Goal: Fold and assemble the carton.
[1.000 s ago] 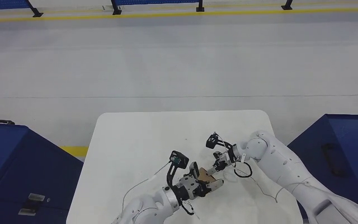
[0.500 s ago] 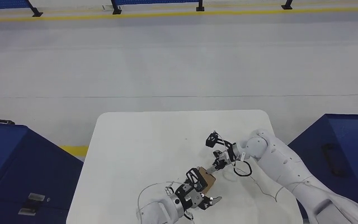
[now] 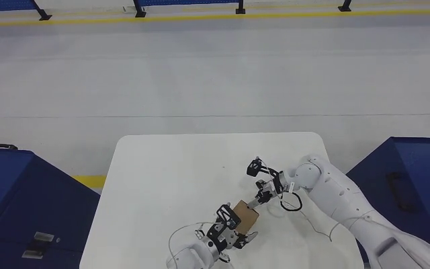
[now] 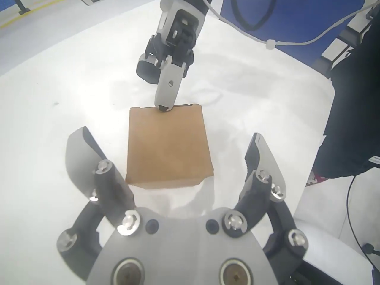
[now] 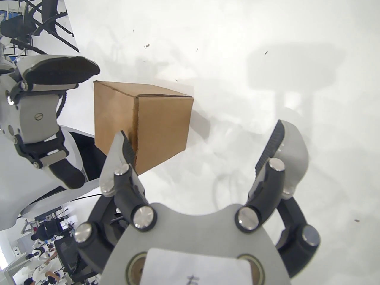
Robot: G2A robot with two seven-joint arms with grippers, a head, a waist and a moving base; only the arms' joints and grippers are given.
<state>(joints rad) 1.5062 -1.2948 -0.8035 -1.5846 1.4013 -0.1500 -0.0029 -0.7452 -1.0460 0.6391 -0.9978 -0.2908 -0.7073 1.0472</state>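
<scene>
Around the carton [image 4: 167, 143], left claw [image 4: 169, 139] and right claw [image 5: 202, 131] block two ends; sides free.

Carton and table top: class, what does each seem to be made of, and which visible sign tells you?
Carton: brown cardboard, matt, likely corrugated; the rough cut edge at its corner seam suggests layered board.
Table: smooth white top, faintly scuffed; probably laminate or painted board, the look leaves it open.

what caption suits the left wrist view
Open left claw faces the brown carton on the table; a right claw fingertip touches its far edge
</scene>
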